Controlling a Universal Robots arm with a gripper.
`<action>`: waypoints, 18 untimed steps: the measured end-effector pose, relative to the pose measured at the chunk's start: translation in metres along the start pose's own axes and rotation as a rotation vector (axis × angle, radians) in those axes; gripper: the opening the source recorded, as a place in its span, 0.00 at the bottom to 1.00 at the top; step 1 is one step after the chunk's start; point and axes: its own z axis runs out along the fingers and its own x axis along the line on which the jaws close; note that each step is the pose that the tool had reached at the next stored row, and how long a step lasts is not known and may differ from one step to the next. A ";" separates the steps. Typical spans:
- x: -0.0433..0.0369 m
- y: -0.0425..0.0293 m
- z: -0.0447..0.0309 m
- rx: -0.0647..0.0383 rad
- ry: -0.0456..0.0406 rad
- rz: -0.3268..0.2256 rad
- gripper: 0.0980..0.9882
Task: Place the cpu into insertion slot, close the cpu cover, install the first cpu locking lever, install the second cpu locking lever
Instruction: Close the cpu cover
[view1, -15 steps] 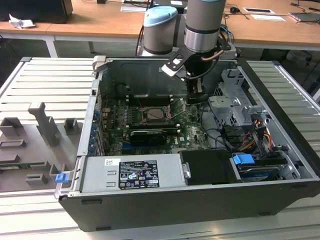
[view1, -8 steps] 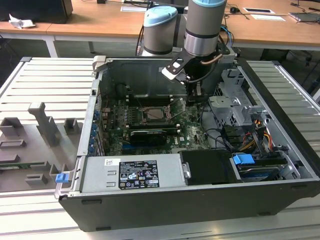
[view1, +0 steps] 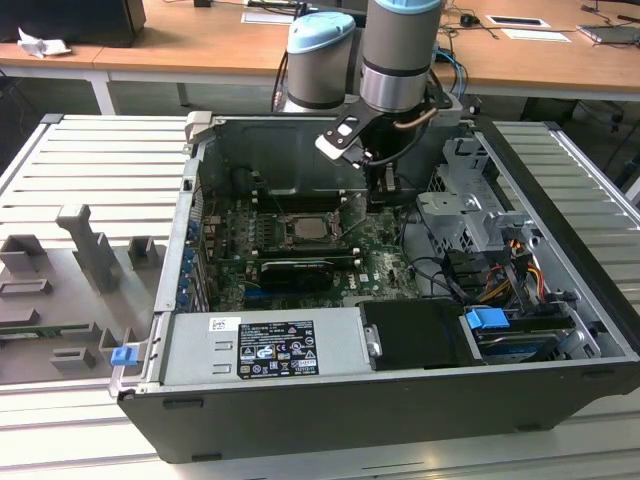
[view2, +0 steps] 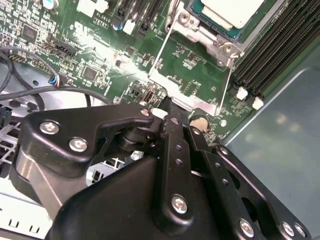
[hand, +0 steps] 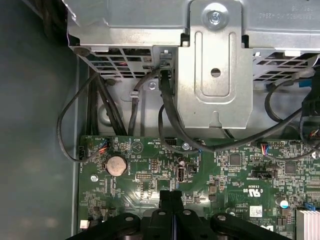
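Observation:
The cpu, pale and silvery, lies flat in the insertion slot on the green board; the exterior view shows the cpu mid-board. The cpu cover, a thin metal frame with a big window, stands swung open away from the slot, the green board showing through it. My gripper is shut, with its black fingertips against the cover's free edge and nothing seen between them. In the first wrist view the gripper shows its two fingers pressed together above the board. In the exterior view the gripper hangs just to the slot's right.
Long black memory slots run beside the socket. A metal drive cage with black cables stands just beyond the board, near a coin battery. The power supply fills the case's front. A grey fixture tray lies outside.

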 end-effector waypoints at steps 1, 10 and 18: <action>0.0000 -0.0018 -0.0001 0.000 0.0001 0.000 0.01; 0.0003 -0.0218 -0.0012 0.000 0.0000 0.000 0.01; 0.0005 -0.0349 -0.0019 0.000 0.0000 0.000 0.01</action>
